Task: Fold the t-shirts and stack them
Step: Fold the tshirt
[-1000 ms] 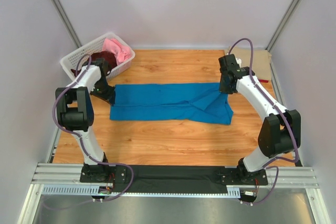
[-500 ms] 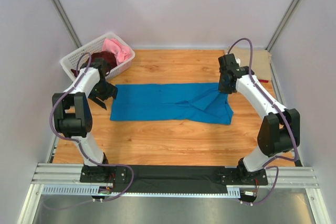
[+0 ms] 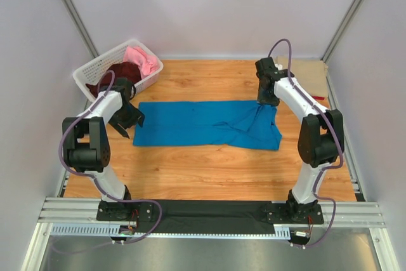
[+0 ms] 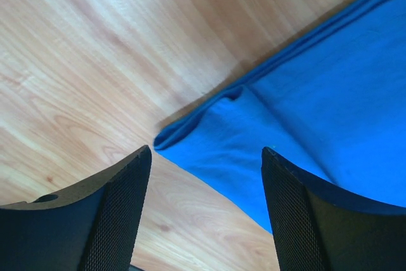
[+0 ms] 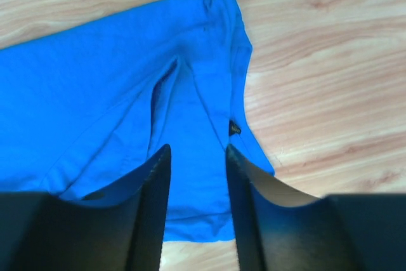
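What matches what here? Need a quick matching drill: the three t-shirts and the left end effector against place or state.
Things:
1. blue t-shirt
2. pink t-shirt
3. maroon t-shirt
4. left end effector

Place or state:
A. open, holding nothing
B. in the white lattice basket, right part in the top view
C. spread flat on the wooden table
D. in the basket, left of the pink one

Pairs: 1-C, 2-B, 3-D, 4-A

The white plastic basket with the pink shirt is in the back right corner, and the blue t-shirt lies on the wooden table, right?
Not quite. The white plastic lattice basket holding the pink cloth shirt sits in the back left corner, as the top external view shows. The bright blue cloth t-shirt does lie on the wooden table.
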You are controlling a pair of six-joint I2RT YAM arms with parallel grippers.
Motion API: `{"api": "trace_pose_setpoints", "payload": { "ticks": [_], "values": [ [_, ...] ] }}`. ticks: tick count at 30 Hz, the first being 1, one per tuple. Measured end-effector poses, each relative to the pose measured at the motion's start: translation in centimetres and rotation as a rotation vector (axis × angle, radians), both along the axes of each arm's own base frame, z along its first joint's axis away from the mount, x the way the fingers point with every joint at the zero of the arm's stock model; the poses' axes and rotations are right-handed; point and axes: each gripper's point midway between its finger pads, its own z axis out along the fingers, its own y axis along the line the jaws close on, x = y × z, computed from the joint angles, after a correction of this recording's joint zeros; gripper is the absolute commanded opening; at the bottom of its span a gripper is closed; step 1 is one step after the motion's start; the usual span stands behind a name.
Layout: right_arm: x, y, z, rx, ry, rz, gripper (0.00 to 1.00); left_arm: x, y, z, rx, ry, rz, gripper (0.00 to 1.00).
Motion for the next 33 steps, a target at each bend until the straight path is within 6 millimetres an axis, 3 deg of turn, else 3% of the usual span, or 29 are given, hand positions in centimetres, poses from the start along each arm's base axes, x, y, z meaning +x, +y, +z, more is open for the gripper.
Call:
{"api": "trace_pose_setpoints", "payload": {
  "ticks": [5,10,15,24,27,30,31,33],
  "values": [
    [-2.3,-0.5,-0.2,0.074,0.051,-0.125,0.44,-1.7,0.8,-0.6,0.054,0.022,-0.018,0.73],
    [-9.5,-2.8,-2.0,0.210,0.143,-0.326,0.43,-4.2,-0.5,-0.7,0.025,-0.045,-0.070,0.71],
    [-13.2,-3.7,-3.8,0.307,0.165,-0.455,0.44,-5.0,-1.5,-2.5,-0.023,-0.053,-0.093,0.71],
    [-14.9,-2.2,-7.8,0.392,0.197,-0.494,0.44,-3.9,-1.6,-3.9,-0.027,-0.034,-0.100,0.66],
    [-14.4,-2.2,-8.0,0.392,0.178,-0.493,0.41,-3.7,-1.4,-4.0,-0.018,-0.025,-0.098,0.54],
    [-14.4,-2.6,-8.3,0.371,0.173,-0.490,0.27,-3.5,-1.3,-4.0,-0.011,-0.022,-0.097,0.35],
    [-14.4,-2.8,-8.4,0.358,0.172,-0.485,0.22,-3.4,-1.3,-4.0,-0.010,-0.022,-0.096,0.22],
    [-14.5,-3.3,-8.5,0.329,0.172,-0.471,0.13,-3.1,-1.3,-4.0,-0.009,-0.026,-0.094,0.16]
  ]
}}
